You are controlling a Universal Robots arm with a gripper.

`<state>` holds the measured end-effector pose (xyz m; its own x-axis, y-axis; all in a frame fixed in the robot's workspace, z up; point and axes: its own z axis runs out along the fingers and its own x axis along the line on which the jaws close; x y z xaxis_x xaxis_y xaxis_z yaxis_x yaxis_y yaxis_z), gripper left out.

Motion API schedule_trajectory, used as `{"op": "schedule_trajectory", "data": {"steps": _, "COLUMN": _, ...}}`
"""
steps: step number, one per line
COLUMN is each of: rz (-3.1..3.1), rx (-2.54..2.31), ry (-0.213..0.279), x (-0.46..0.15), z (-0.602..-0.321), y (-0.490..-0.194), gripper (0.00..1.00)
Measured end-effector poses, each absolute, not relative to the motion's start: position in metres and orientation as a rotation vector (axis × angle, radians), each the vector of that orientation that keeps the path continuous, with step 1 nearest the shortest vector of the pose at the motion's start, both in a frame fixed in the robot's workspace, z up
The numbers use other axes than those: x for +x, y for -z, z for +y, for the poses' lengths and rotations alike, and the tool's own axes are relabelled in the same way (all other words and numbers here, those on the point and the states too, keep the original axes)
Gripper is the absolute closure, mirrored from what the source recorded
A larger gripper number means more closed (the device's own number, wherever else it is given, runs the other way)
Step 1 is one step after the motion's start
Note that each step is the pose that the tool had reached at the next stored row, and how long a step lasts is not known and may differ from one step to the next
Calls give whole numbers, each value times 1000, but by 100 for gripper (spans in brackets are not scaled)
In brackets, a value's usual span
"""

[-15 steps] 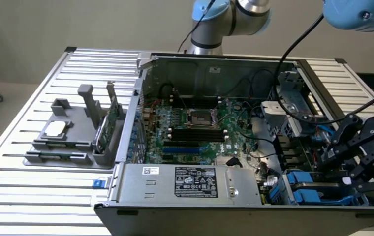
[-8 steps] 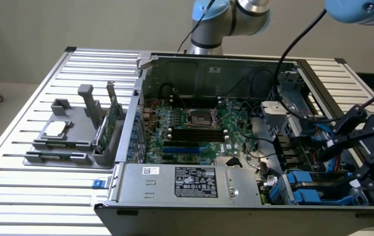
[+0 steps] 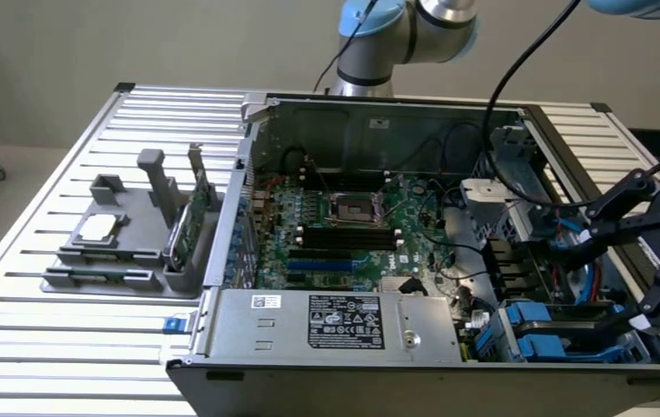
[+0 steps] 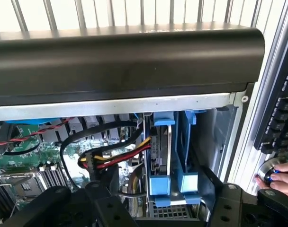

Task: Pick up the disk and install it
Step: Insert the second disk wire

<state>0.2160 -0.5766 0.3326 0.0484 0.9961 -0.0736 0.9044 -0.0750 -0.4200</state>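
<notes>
The disk [image 4: 159, 156] stands on edge in the drive bay at the corner of the open computer case [image 3: 306, 100], its blue carrier frame [image 4: 160, 185] facing me. In the exterior view the disk's blue carrier [image 3: 531, 323] shows at the case's near right corner. My gripper [image 3: 617, 265] hangs over that corner, open, with nothing between its black fingers [image 3: 608, 201]. In the wrist view my gripper [image 4: 148, 213] straddles the bay from above, one black finger [image 4: 54, 203] on each side, apart from the carrier.
A grey fixture [image 3: 122, 261] on the exterior view's left holds a small silver chip [image 3: 96, 228] and a green card [image 3: 197, 213]. The power supply box [image 3: 342, 321], motherboard [image 3: 342, 226] and loose cables [image 4: 111, 158] crowd the case. A person's hand [image 4: 281, 177] rests by a keyboard [image 4: 281, 123].
</notes>
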Motion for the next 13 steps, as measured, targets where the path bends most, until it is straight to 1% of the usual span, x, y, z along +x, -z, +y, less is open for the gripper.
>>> {"op": "schedule_trajectory", "data": {"steps": 8, "rz": -1937, "rx": -2064, "ry": -501, "x": 206, "z": -577, "y": -354, "gripper": 23}}
{"op": "schedule_trajectory", "data": {"steps": 9, "rz": -1936, "rx": -2063, "ry": -500, "x": 204, "z": -577, "y": -355, "gripper": 25}}
{"op": "schedule_trajectory", "data": {"steps": 10, "rz": -1936, "rx": -2062, "ry": -499, "x": 203, "z": -577, "y": -356, "gripper": 32}}
{"op": "schedule_trajectory", "data": {"steps": 11, "rz": -1936, "rx": -2062, "ry": -498, "x": 201, "z": -577, "y": -357, "gripper": 32}}
{"op": "schedule_trajectory", "data": {"steps": 13, "rz": -1936, "rx": -2061, "ry": -496, "x": 197, "z": -577, "y": -359, "gripper": 44}}
